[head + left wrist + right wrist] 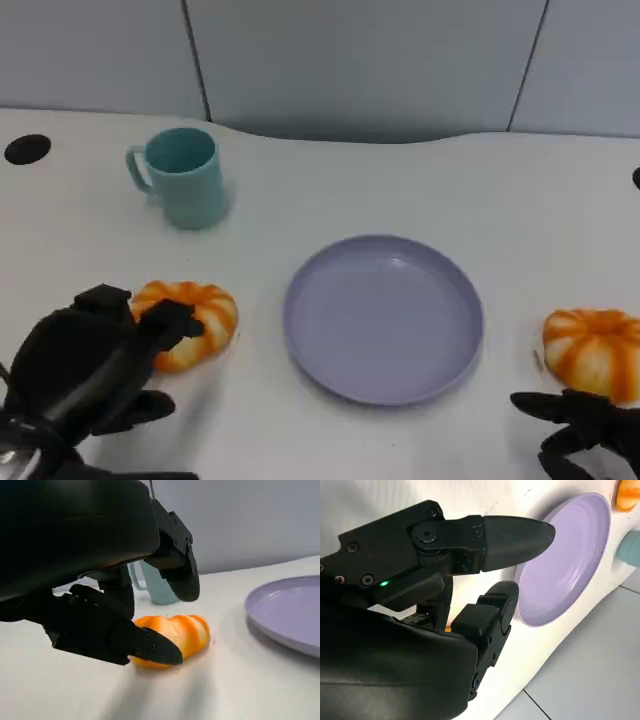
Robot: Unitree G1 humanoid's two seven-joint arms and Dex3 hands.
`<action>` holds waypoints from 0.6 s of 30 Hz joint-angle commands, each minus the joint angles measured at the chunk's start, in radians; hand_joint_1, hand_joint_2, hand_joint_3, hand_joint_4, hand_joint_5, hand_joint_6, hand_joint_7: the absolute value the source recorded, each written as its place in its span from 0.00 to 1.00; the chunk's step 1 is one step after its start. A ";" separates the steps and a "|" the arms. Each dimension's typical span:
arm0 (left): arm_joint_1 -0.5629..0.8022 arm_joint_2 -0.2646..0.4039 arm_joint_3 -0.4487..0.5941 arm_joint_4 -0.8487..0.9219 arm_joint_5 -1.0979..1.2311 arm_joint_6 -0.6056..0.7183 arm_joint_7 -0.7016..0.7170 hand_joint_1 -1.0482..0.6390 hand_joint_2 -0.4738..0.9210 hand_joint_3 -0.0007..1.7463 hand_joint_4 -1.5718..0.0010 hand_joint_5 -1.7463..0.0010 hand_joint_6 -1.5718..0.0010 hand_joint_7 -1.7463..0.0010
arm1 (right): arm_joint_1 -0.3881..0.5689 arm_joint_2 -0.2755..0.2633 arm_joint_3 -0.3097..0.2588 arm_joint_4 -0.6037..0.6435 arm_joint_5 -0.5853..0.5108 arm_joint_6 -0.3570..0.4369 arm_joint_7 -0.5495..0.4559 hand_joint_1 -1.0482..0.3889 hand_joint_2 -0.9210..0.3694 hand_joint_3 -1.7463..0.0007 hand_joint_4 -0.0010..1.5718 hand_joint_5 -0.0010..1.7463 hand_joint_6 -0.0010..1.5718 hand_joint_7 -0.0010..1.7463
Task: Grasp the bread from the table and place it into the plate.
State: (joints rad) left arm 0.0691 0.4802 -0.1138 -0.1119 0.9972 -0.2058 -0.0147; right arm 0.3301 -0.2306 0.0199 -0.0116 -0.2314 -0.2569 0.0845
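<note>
Two orange-and-white striped bread rolls lie on the white table, one on each side of an empty lavender plate (385,318). The left roll (195,318) sits just ahead of my left hand (95,365), whose fingers are spread around its near side. In the left wrist view, one finger (180,575) hangs above the roll (187,632) and another lies low in front of it, with no closed grip. The right roll (595,352) lies just beyond my right hand (580,432), which has its fingers apart and holds nothing. The right wrist view shows the plate (570,565) past that hand's fingers (515,532).
A teal mug (182,178) stands upright at the back left, behind the left roll. A dark round hole (27,149) marks the table's far left. The table's far edge meets a grey panelled wall. Open tabletop lies between plate and mug.
</note>
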 commanded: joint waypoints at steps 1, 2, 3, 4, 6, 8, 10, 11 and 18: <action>-0.010 0.014 -0.046 -0.104 0.091 0.119 -0.143 0.20 1.00 0.01 0.87 0.67 0.79 1.00 | 0.010 -0.011 -0.010 -0.010 0.005 0.005 -0.005 0.44 0.00 0.73 0.28 0.60 0.50 0.04; -0.023 0.011 -0.060 -0.111 0.104 0.139 -0.173 0.19 0.99 0.01 0.91 0.69 0.82 1.00 | 0.010 -0.011 -0.010 -0.010 0.006 0.008 -0.003 0.43 0.00 0.73 0.28 0.61 0.50 0.04; -0.037 0.008 -0.073 -0.114 0.111 0.155 -0.200 0.18 0.99 0.01 0.94 0.69 0.84 1.00 | 0.010 -0.012 -0.010 -0.009 0.009 0.008 -0.001 0.43 0.00 0.73 0.28 0.60 0.50 0.04; -0.046 0.006 -0.082 -0.115 0.114 0.166 -0.217 0.18 0.98 0.00 0.97 0.69 0.85 1.00 | 0.009 -0.012 -0.010 -0.008 0.012 0.008 0.002 0.43 0.00 0.73 0.28 0.60 0.50 0.04; -0.062 0.006 -0.098 -0.114 0.114 0.182 -0.246 0.19 0.96 0.00 0.99 0.71 0.87 1.00 | 0.008 -0.013 -0.011 -0.003 0.018 0.001 0.004 0.43 0.00 0.73 0.28 0.60 0.49 0.04; -0.079 0.006 -0.108 -0.111 0.095 0.194 -0.281 0.19 0.95 0.00 1.00 0.74 0.88 1.00 | 0.009 -0.012 -0.011 -0.006 0.019 0.003 0.003 0.43 0.00 0.73 0.28 0.61 0.49 0.04; -0.103 0.006 -0.119 -0.111 0.076 0.211 -0.334 0.25 0.90 0.00 1.00 0.84 0.92 1.00 | 0.012 -0.011 -0.011 -0.009 0.018 0.002 0.001 0.44 0.00 0.73 0.28 0.60 0.49 0.04; -0.116 0.004 -0.125 -0.106 0.076 0.218 -0.349 0.26 0.89 0.00 1.00 0.86 0.93 1.00 | 0.012 -0.011 -0.011 -0.010 0.018 0.003 0.001 0.44 0.00 0.73 0.28 0.60 0.49 0.04; -0.208 -0.018 -0.179 -0.006 0.101 0.269 -0.354 0.24 0.89 0.00 1.00 0.89 0.96 1.00 | 0.009 -0.010 -0.010 -0.002 0.020 -0.007 0.000 0.44 0.00 0.73 0.28 0.61 0.50 0.04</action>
State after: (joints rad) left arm -0.1042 0.4674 -0.2752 -0.1640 1.0904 0.0371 -0.3621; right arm 0.3379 -0.2323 0.0191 -0.0138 -0.2226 -0.2543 0.0868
